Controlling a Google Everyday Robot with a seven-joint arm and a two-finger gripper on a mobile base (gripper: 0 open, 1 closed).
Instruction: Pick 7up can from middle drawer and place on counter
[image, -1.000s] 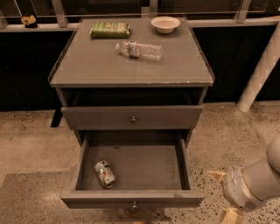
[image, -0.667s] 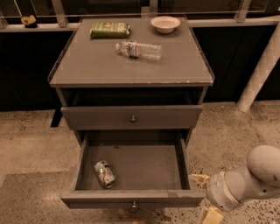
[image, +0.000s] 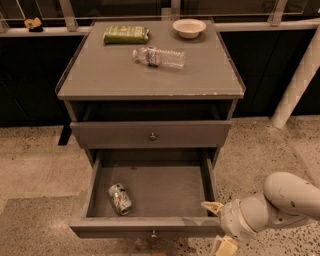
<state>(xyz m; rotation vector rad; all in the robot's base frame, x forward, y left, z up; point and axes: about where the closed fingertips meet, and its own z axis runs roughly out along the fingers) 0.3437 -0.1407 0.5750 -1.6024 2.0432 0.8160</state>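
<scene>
In the grey middle drawer, pulled open: small silvery-white 7up can with green markings, lying on its side near the front left corner. Just outside the drawer's front right corner: pale two-finger gripper, spread apart and empty (lower finger partly cut off by the frame). On the flat grey counter: clear plastic bottle lying down.

- No writing can be read on the 7up can, the bottle or the green packet.
- The pincer, fingers apart, hovers at the middle drawer's front right corner.
</scene>
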